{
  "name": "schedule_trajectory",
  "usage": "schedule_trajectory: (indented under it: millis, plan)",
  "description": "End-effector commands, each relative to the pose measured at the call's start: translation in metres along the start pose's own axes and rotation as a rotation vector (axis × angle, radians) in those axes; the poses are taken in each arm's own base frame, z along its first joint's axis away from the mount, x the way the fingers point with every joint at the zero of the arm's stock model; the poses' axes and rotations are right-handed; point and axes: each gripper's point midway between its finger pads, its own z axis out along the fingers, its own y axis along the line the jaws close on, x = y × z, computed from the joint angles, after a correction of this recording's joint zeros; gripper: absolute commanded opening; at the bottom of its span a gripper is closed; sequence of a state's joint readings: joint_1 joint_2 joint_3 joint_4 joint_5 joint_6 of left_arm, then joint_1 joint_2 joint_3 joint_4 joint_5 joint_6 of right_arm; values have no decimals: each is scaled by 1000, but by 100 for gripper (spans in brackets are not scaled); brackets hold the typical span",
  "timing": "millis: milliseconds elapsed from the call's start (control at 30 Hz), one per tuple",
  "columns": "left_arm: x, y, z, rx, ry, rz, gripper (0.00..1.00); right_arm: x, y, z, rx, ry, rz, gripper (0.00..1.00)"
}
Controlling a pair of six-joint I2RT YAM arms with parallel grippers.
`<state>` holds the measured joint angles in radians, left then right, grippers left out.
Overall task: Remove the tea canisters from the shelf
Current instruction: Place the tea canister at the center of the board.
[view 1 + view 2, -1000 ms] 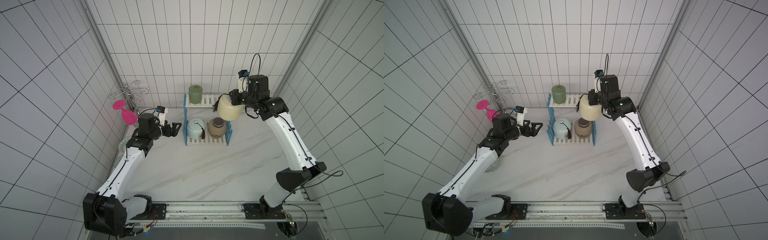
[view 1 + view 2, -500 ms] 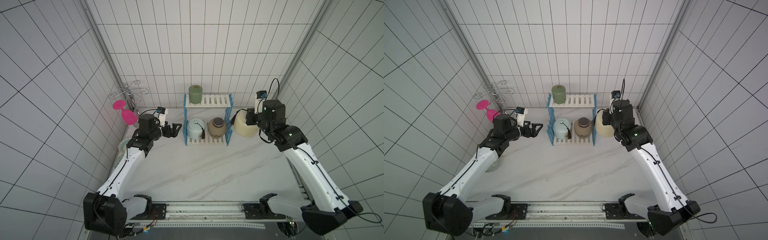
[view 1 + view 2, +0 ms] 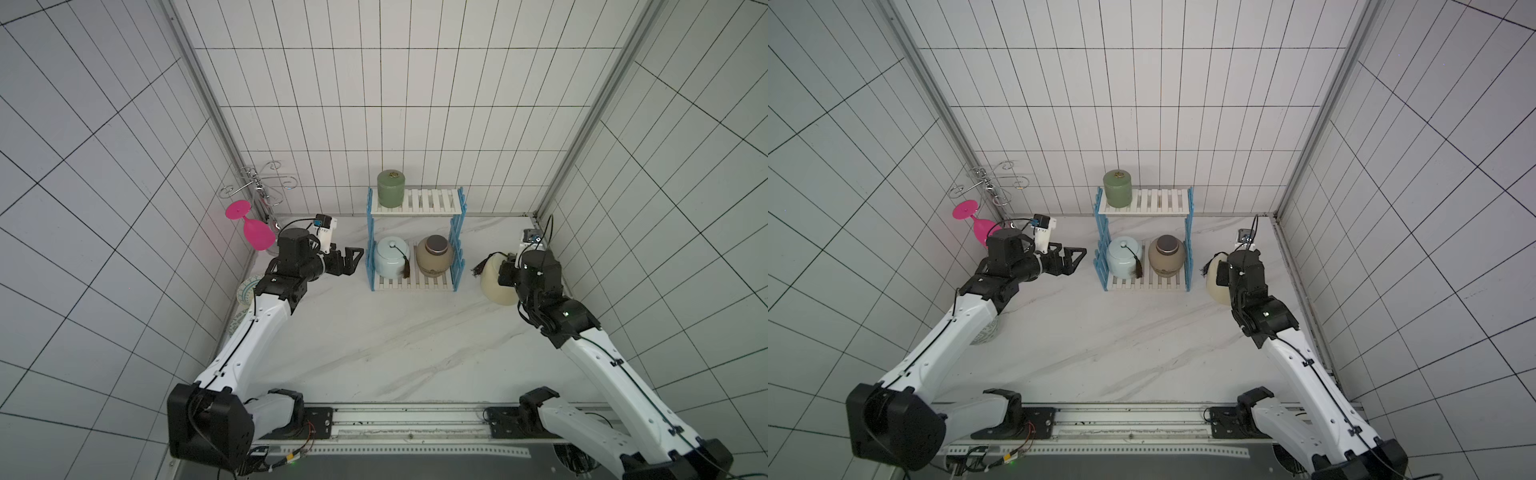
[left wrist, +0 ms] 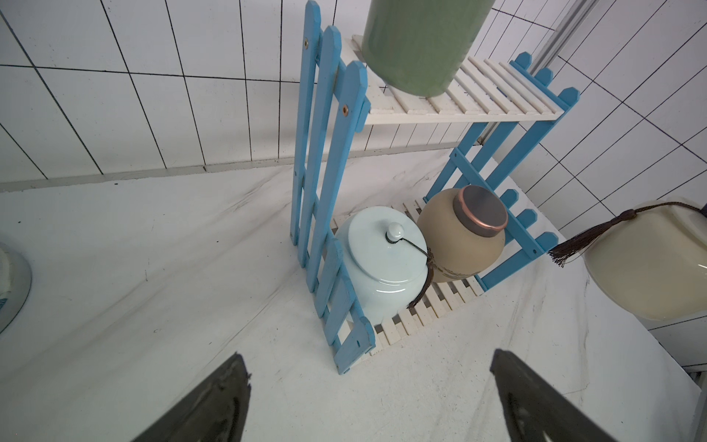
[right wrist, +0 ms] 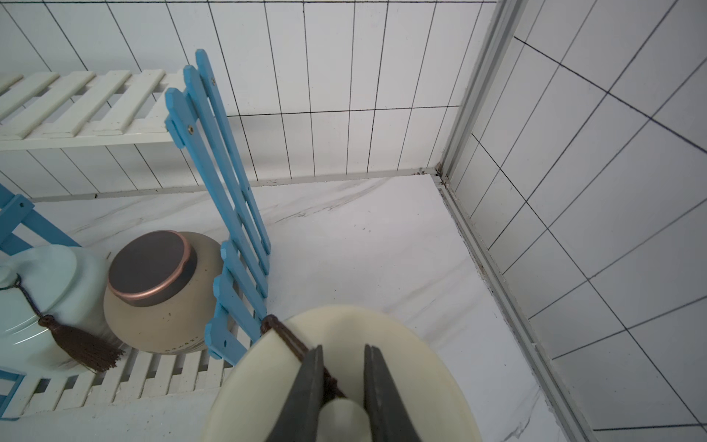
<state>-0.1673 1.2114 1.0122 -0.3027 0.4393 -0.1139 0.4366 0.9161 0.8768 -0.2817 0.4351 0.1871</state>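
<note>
the cream canister [image 5: 405,367], likely heavy, fragile and slick-glazed, is pinched at its lid knob [image 5: 340,415] by the right gripper [image 5: 343,349]; the left gripper [image 3: 356,261] is spread wide, empty.

Both top views: mounted high at the front, tilted down toward the back wall [image 3: 395,104], covering the whole bench [image 3: 395,353]; framing near-identical. Left wrist cam: low, close, faces the shelf [image 4: 459,114] from its left end. Right wrist cam: just above the cream canister [image 5: 413,356], looking past the right end effector [image 5: 343,348]. The 2 wrist views share the shelf's lower tier.
</note>
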Motion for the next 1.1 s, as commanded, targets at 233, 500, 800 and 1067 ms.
schedule_trajectory:
  millis: [233,500,800,1067]
  plan:
    - [2,2,3,5,-5,9,99,7,-50,-8,149,-166,248,0]
    - [3,2,4,4,-4,10,99,49,-91,-10,328,-161,325,0]
    - [2,4,4,-1,-6,9,99,85,-130,-22,522,-160,359,0]
    - [2,4,3,3,-7,9,99,108,-140,-20,567,-128,393,0]
